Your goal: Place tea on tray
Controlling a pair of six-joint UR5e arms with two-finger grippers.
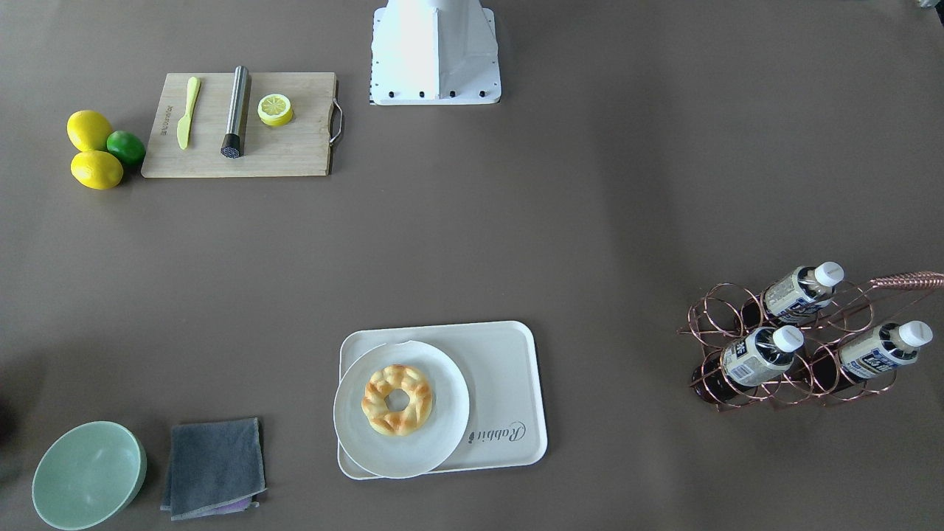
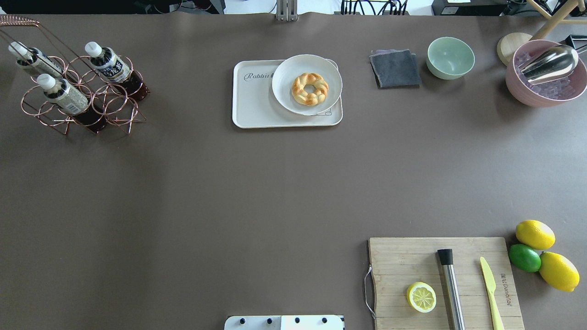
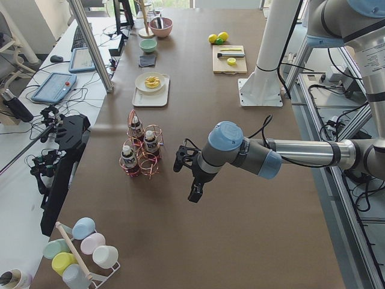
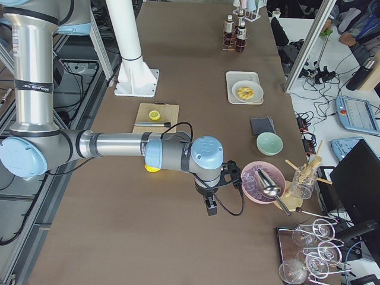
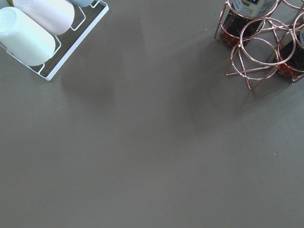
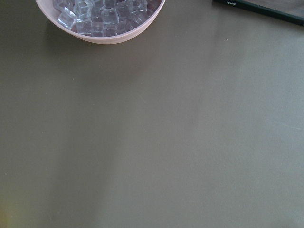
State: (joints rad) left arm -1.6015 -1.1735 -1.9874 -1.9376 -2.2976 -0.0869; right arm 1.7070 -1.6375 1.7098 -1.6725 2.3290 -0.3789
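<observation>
Three tea bottles (image 1: 759, 355) (image 2: 62, 91) with white caps stand upright in a copper wire rack (image 1: 737, 324) (image 2: 114, 105) at the table's far left end. The cream tray (image 1: 505, 369) (image 2: 252, 103) with "Rabbit" script sits mid-table; a white plate (image 1: 435, 442) with a braided pastry ring (image 1: 397, 399) covers half of it. My left gripper (image 3: 194, 191) hangs over bare table near the rack (image 3: 141, 158). My right gripper (image 4: 210, 206) hangs beside a pink bowl. Whether either is open or shut cannot be told. The left wrist view shows the rack's base (image 5: 256, 52).
A wooden cutting board (image 2: 458, 247) holds a lemon half (image 2: 421, 297), a steel muddler and a yellow knife; lemons and a lime (image 2: 524, 257) lie beside it. A green bowl (image 2: 450, 57), grey cloth (image 2: 395, 68) and pink ice bowl (image 2: 545, 87) stand at the far right. Cups (image 5: 28, 33) sit near the rack.
</observation>
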